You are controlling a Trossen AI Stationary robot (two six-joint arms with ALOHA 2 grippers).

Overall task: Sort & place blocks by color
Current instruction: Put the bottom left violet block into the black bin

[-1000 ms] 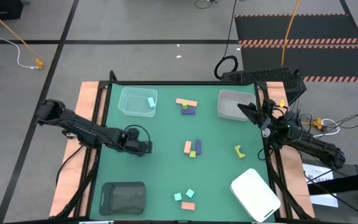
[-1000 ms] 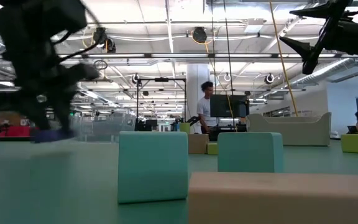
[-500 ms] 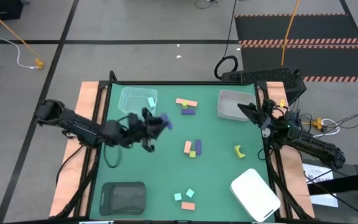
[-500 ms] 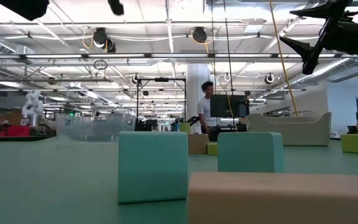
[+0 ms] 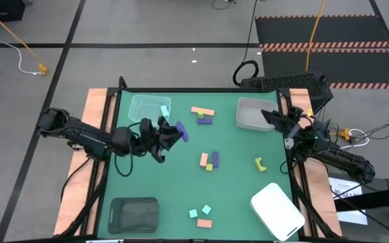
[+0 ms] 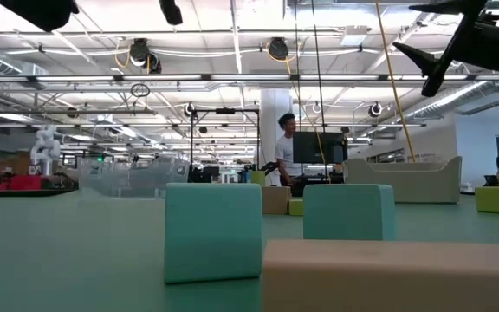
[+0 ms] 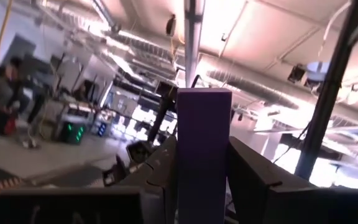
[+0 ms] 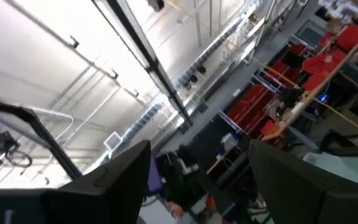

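Note:
My left gripper (image 5: 171, 134) hangs above the table's left half, right of the clear tray (image 5: 140, 115), shut on a purple block (image 5: 181, 131). Its fingers slant upward toward the table's right. My right gripper (image 5: 273, 119) waits open at the white bin (image 5: 248, 115) at the far right, with nothing between its fingers (image 8: 120, 171). Other blocks lie on the green table: a pink bar (image 5: 202, 111) with a purple one (image 5: 204, 121), a group at the middle (image 5: 209, 160), a curved yellow-green piece (image 5: 260, 163), and teal blocks (image 6: 213, 230) with a pink one (image 6: 397, 276) near the front edge. My left gripper pinches the purple block's two opposite long faces (image 7: 188, 186) between its two fingers (image 7: 253, 180). The block lies crosswise at the fingertips, and its ends stick out to either side. It is lifted clear of the table and tilted upward with the gripper.
A teal block (image 5: 164, 110) lies in the clear tray. A dark tray (image 5: 134, 214) stands at the near left and a white lid (image 5: 277, 210) at the near right. Bare green table lies between the block groups. A person stands in the room beyond the table.
My left gripper has risen from the table at the left with the purple block and gone toward the far right. It has tipped from pointing down to slanting upward and has rolled. The block is now lifted clear.

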